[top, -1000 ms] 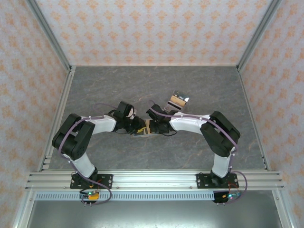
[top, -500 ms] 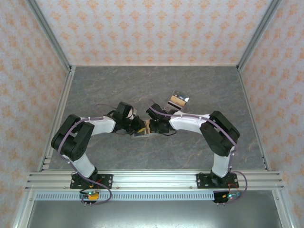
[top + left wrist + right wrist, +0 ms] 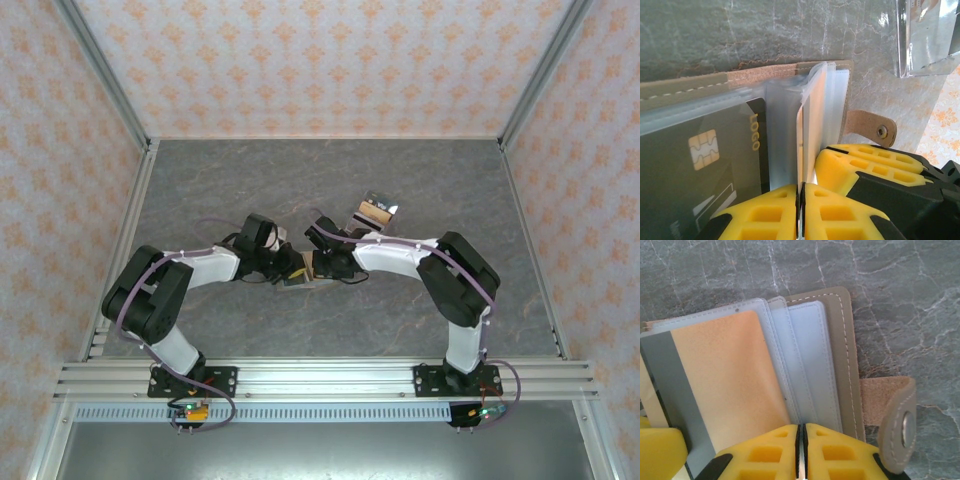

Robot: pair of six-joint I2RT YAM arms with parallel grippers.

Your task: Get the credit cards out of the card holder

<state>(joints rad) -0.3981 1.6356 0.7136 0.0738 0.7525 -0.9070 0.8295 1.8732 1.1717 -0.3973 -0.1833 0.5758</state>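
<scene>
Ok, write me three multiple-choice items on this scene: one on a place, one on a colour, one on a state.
1. Where is the clear glossy piece?
A. On the table, farther back than the card holder.
B. Tucked inside a slot.
C. At the near edge.

2. What colour is the credit card in the right wrist view?
A. Green.
B. Orange with a grey stripe.
C. White.

3. How is the left gripper?
A. Wide open.
B. Shut on the edge of a credit card.
C. Holding the glossy piece.

Answers:
1 A, the top view shows it lying apart, beyond the holder.
2 B, the stripe runs along the card's left side.
3 B, the card stands edge-on between its pads.
</scene>
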